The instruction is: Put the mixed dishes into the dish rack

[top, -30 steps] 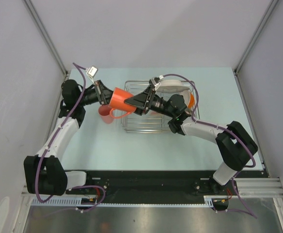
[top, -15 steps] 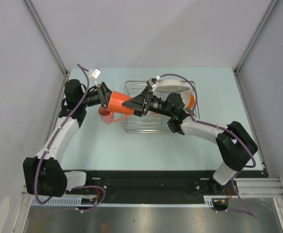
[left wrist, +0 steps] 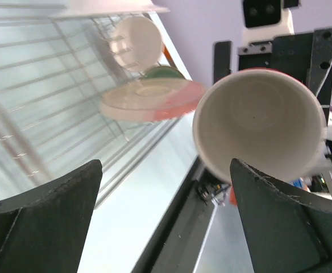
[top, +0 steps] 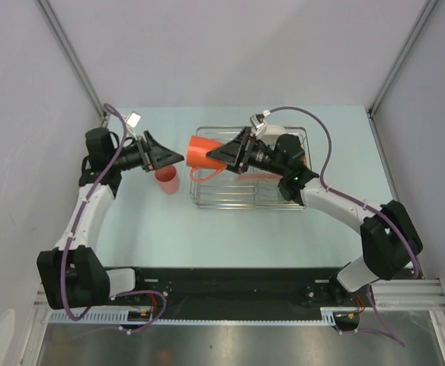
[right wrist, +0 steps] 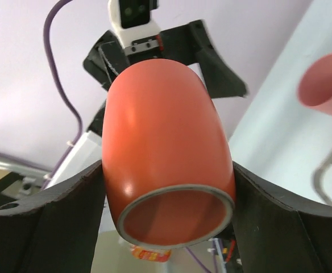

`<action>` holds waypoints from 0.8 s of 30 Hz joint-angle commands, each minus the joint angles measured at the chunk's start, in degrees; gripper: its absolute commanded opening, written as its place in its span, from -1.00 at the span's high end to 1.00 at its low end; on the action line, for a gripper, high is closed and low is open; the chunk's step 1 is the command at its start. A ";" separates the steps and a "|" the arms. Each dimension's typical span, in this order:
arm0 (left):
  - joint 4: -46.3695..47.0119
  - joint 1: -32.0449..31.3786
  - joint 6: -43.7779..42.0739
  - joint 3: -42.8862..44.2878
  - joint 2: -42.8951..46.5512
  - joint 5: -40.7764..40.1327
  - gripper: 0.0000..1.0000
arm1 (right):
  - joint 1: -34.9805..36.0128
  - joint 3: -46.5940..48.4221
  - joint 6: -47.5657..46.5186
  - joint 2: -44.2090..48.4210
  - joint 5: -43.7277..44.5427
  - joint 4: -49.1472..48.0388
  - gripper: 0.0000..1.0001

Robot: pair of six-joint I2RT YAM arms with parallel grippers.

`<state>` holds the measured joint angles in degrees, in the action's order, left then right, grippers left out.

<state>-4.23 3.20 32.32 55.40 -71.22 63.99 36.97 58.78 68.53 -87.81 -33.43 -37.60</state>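
An orange cup [top: 201,152] hangs on its side over the left end of the dish rack [top: 230,203]. My right gripper [top: 224,155] is shut on it, one finger on each flank [right wrist: 167,187]; the cup's base [right wrist: 174,219] faces that wrist camera. My left gripper [top: 171,158] is open and stands apart to the left of the cup. In the left wrist view the cup's white inside [left wrist: 260,122] shows off to the right, beyond the right finger. A pink cup [top: 167,181] stands on the table below the left gripper. A cream-and-pink plate [left wrist: 154,99], a green bowl [left wrist: 164,72] and a small white bowl [left wrist: 136,42] sit in the rack.
The silver wire rack [left wrist: 46,108] takes up the table's middle back. Grey walls close in on both sides, and the black base rail [top: 230,284] runs along the near edge. The right arm reaches across the rack from the right.
The left gripper has opened, let go of the orange cup and pulled back to the left. The right gripper keeps the cup and has shifted it slightly right and up over the rack.
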 commanded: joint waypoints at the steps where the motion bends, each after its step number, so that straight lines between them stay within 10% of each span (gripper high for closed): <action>1: -1.66 5.67 -3.66 2.96 2.31 2.89 -0.99 | -1.99 6.15 -11.12 6.24 3.36 10.42 1.00; 7: -6.12 10.68 -8.13 3.40 1.96 1.94 -0.99 | 0.72 19.32 -32.00 4.07 17.12 39.75 1.00; 14: -10.89 10.60 -23.16 3.23 1.44 -15.79 -0.96 | 10.13 56.98 -48.12 -16.93 41.75 76.39 1.00; 24: -9.40 10.51 -28.45 0.15 2.05 -20.83 -0.91 | 13.83 86.32 -54.82 -41.56 61.64 93.33 1.00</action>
<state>-14.61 13.63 8.03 56.49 -70.67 46.22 51.53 139.41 18.00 -127.17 17.85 48.64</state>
